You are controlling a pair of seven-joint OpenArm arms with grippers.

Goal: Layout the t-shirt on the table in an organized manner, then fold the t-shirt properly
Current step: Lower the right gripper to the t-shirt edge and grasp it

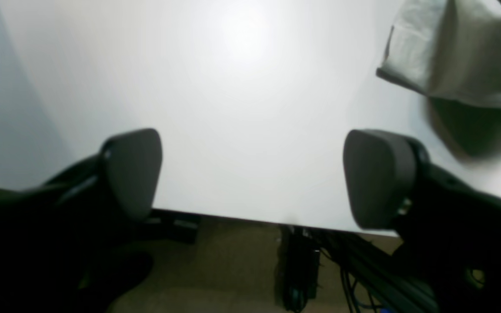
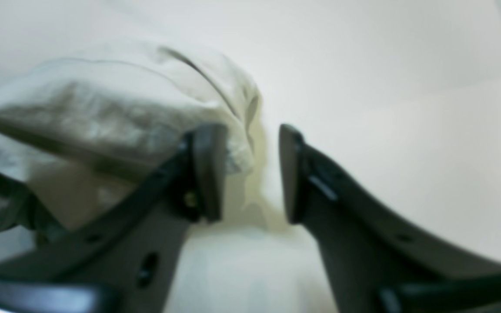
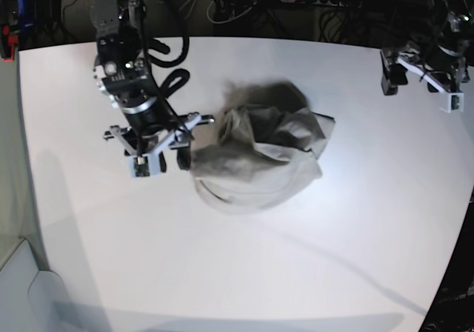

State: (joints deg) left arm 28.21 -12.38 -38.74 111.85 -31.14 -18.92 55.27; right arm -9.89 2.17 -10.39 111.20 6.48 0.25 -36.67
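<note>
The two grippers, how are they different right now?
The left gripper has its jaws spread very wide, while the right gripper shows a narrower gap. The left gripper hangs near the table's edge, far from the t-shirt; the right gripper sits right beside the crumpled t-shirt, one finger above the cloth. Both are dark, open and holding nothing.

The t-shirt (image 3: 259,150) is plain pale grey-beige, the worktop (image 3: 244,258) smooth white, and both pincers' pads (image 1: 133,171) dark grey.
</note>
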